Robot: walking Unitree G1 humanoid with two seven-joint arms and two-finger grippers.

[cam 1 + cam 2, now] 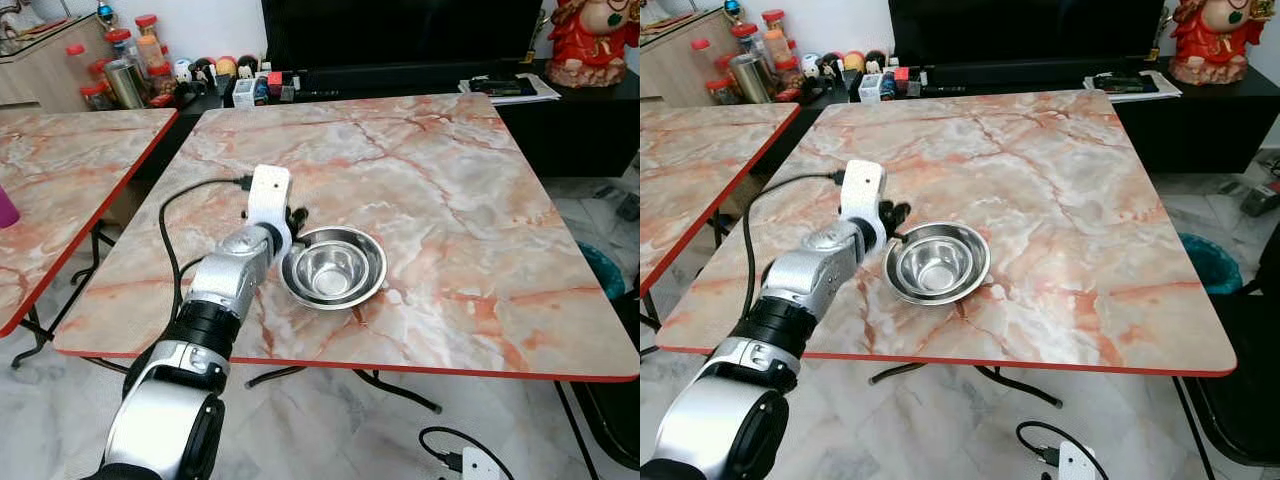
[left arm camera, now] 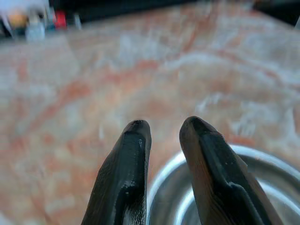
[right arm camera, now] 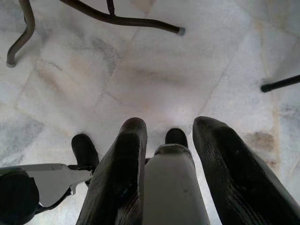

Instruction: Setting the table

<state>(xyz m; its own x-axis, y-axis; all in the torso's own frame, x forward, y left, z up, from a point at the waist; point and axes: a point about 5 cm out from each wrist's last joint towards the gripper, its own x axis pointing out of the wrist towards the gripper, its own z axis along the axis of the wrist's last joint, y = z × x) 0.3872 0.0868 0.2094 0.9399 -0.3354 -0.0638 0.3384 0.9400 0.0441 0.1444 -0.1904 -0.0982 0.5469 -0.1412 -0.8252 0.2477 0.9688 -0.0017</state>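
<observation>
A shiny steel bowl (image 1: 333, 268) rests upright on the pink marble table (image 1: 450, 170), near the middle of its front part. My left gripper (image 1: 295, 222) reaches over the table to the bowl's far left rim. In the left wrist view the two black fingers (image 2: 133, 154) stand a little apart, one outside the bowl (image 2: 262, 178) and one over its inside, so the left gripper (image 2: 165, 127) is open. My right gripper (image 3: 171, 123) hangs low over the tiled floor, open and holding nothing.
A second marble table (image 1: 60, 170) stands to the left across a narrow gap. A black cable (image 1: 185, 215) trails over the table's left side. Behind are a dark TV stand with jars and bottles (image 1: 125, 70), and papers (image 1: 505, 88). A blue bin (image 1: 605, 270) sits on the right.
</observation>
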